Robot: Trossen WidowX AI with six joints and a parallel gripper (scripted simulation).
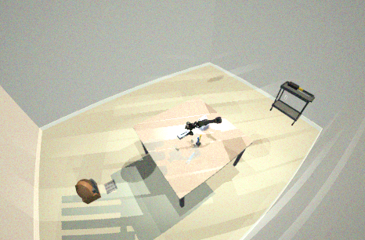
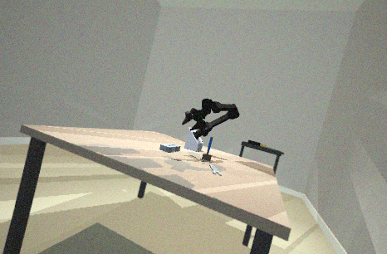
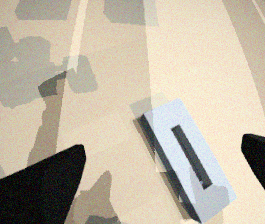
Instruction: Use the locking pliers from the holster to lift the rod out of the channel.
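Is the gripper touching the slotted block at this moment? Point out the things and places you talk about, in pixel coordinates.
Apart. The exterior view shows plain space between the raised gripper (image 2: 186,121) (image 3: 164,142) and the block (image 2: 169,148) (image 3: 168,135) on the table.
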